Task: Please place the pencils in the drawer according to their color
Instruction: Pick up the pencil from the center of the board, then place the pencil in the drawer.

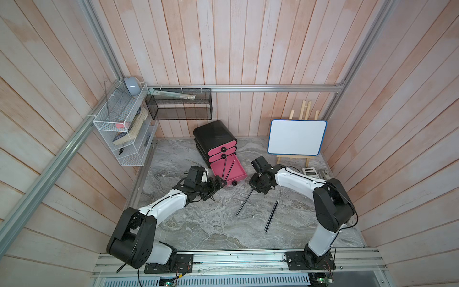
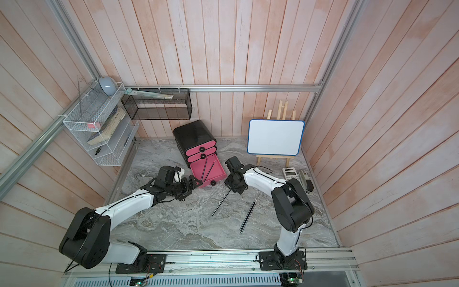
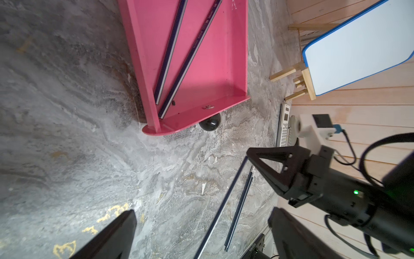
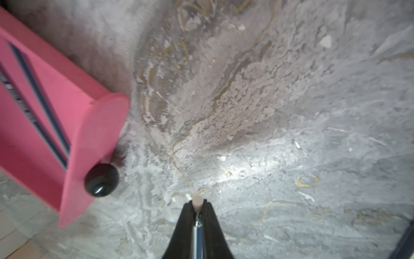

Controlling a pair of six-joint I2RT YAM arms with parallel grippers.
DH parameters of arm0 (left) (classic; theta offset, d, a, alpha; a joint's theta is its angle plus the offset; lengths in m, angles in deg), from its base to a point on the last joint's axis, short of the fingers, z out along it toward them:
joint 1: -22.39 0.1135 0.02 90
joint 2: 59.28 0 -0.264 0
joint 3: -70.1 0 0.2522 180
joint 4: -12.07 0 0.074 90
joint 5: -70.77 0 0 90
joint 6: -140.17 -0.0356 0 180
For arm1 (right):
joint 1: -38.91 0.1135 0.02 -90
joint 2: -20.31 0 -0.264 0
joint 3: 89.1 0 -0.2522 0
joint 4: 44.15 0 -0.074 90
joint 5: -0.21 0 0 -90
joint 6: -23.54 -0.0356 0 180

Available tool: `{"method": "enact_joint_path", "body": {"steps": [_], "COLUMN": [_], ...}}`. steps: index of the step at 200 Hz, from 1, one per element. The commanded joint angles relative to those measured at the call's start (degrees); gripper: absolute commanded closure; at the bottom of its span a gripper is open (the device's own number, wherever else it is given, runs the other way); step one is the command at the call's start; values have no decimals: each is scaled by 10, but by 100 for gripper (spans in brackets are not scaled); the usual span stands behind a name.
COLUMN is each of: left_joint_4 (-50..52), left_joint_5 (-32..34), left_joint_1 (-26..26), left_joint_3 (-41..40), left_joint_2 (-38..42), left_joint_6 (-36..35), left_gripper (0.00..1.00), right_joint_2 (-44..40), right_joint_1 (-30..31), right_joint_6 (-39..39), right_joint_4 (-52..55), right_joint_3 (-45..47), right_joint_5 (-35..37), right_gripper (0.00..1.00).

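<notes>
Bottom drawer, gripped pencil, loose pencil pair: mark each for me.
bottom drawer (image 1: 239, 169): in a top view, bare pink floor beside the pencils inside.
gripped pencil (image 1: 244, 203): in a top view, mid-shaft.
loose pencil pair (image 1: 272, 216): in a top view, middle of the shafts.

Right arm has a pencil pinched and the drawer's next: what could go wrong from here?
The right tool grips the black pencil at its very eraser end, so the long free end could swing or slip out. The left tool sits open by the open drawer, so the arms could collide there.
</notes>
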State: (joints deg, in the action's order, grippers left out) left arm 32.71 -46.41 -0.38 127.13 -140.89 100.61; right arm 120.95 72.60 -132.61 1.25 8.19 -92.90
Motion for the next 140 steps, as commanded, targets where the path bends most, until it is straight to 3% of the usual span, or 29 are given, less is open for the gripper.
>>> {"method": "enact_joint_path", "body": {"steps": [1, 75, 140], "left_joint_4": [6, 14, 37], "left_joint_5": [1, -2, -7], "left_joint_1": [4, 23, 50], "left_joint_3": [-2, 18, 30], "left_joint_2": [6, 8, 23], "left_joint_6": [8, 7, -6], "left_gripper": [0, 0, 0], "right_joint_2": [-20, 56, 164], "right_joint_1": [-8, -28, -57], "right_joint_6": [8, 15, 32], "right_joint_4": [-12, -28, -14], "right_joint_3": [-18, -172, -322], "right_joint_5": [-6, -20, 19], "right_gripper": [100, 100, 100]}}
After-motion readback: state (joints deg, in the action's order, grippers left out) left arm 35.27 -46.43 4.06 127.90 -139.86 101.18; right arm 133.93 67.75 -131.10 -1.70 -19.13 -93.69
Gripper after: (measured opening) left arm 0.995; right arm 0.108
